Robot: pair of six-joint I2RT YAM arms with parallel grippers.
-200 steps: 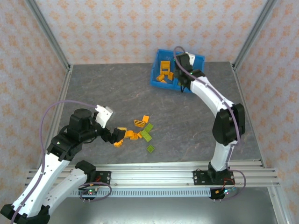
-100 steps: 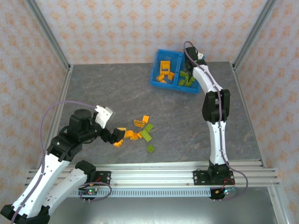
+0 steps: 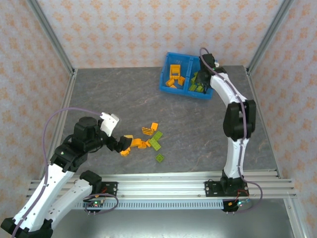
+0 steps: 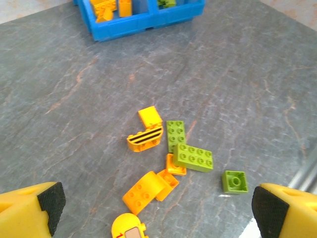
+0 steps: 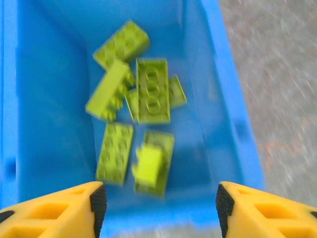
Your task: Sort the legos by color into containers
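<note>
My left gripper (image 4: 157, 206) stands spread wide and empty; the loose legos (image 4: 171, 158) lie just ahead between its fingers (image 4: 34, 208), orange and green touching in a clump, one green brick (image 4: 234, 181) apart near the right finger. Light, rigid, slick plastic, I judge: pinch across flat sides. My right gripper (image 5: 159, 204) hangs parted, holding nothing, over the green-filled side of the containers (image 5: 233, 124). The grey table (image 4: 247, 74) is flat, with open room around.

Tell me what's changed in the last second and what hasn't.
The right gripper swung from near the divider of the bin to over its right compartment and opened; a blurred green brick below looks just released among the other green bricks. The left gripper, open, and the loose bricks on the table stayed put.
</note>
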